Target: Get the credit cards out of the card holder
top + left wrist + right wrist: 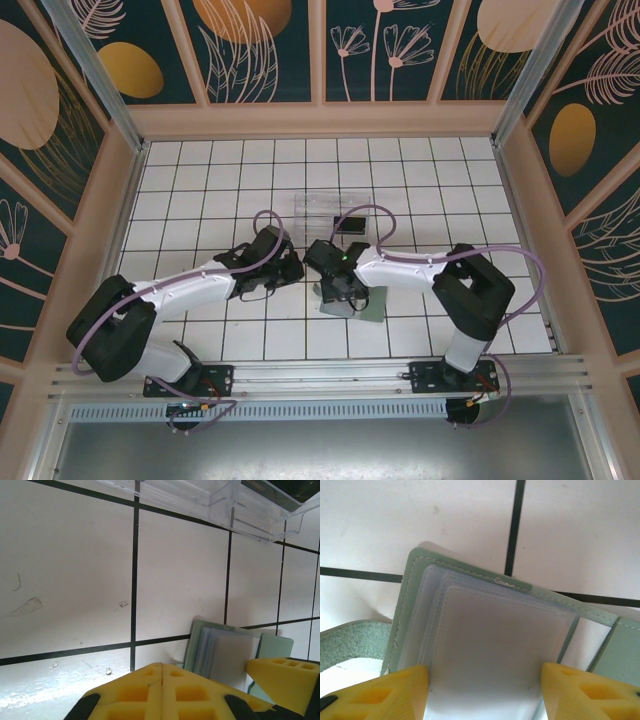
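Setting yellow foam pads (395,690) of right jaws astride pale pinkish-white thin card (500,635), standing mid-wide; not managing to tell whether pinching yet. Finding card seated in small grey-green bifold card holder (415,580), lying open on white tiled table (420,520), front centre. Judging best approach: nipping card edges only, sliding out along pocket, w/ holder pinned flat. Reaching right arm (420,270) inward, wrist pitched down. Holding left jaws shut, empty, low beside holder.

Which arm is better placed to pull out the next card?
Right. The right end effector is open astride the flat grey-green bifold wallet; the left end effector is shut, beside it.
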